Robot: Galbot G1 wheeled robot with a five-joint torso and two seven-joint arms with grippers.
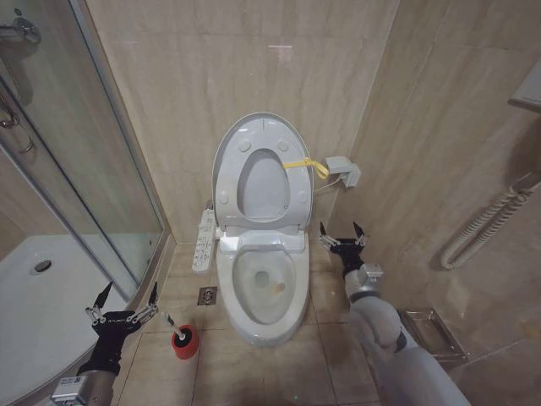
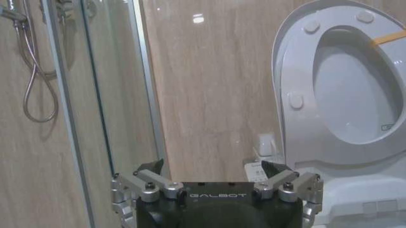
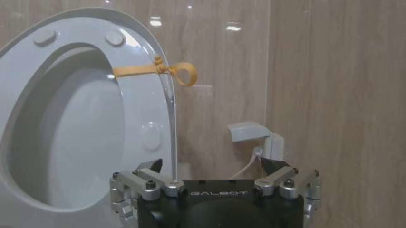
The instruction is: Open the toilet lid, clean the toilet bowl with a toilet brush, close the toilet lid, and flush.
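toilet lid (image 1: 226, 161) up; toilet brush (image 1: 180, 331) in holder, scrubbing, closing, flushing left; left gripper (image 1: 125, 303) and right gripper (image 1: 342, 233) spread, empty.

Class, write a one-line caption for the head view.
Toilet lid raised, left gripper open beside toilet brush.

- toilet bowl (image 1: 264, 292) open from above: toilet lid (image 1: 226, 156) and seat ring (image 1: 292, 199) upright against wall
- left gripper (image 1: 125, 298), fingers spread, hemmed by shower glass (image 1: 93, 182); toilet brush (image 1: 172, 324) in red holder (image 1: 185, 342) just beside it
- right gripper (image 1: 342, 232), fingers spread, in gap between bowl and side wall (image 1: 448, 161)
- bare floor tiles (image 1: 330, 292) right of bowl
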